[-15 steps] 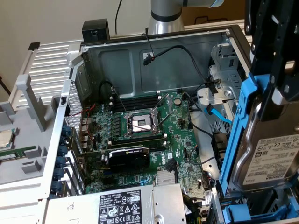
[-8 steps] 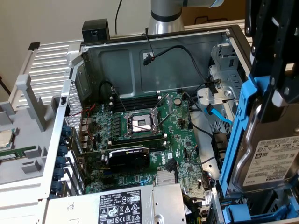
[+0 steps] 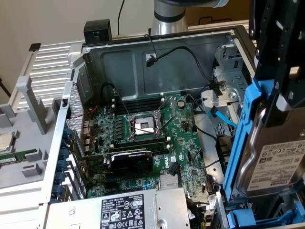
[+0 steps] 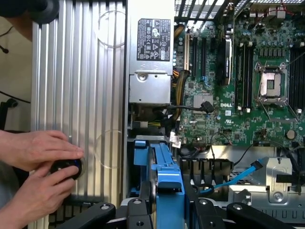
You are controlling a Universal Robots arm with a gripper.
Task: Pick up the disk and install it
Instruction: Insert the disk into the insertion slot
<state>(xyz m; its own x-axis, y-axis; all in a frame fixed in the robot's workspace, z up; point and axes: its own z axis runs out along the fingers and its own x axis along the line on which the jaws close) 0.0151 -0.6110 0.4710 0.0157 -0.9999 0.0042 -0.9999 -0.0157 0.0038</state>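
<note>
Up close at the exterior view's right edge, the gripper (image 4: 169, 210) is clamped on the disk (image 3: 279, 164), which hangs tilted above the case floor. Its white label reads Toshiba. The danger is that its blue carrier snags the blue cable (image 3: 221, 119) or knocks the metal drive cage (image 3: 228, 76). Further in, the motherboard (image 3: 157, 143) says Dell, and the power supply (image 3: 119, 212) sticker is too small to read.
</note>
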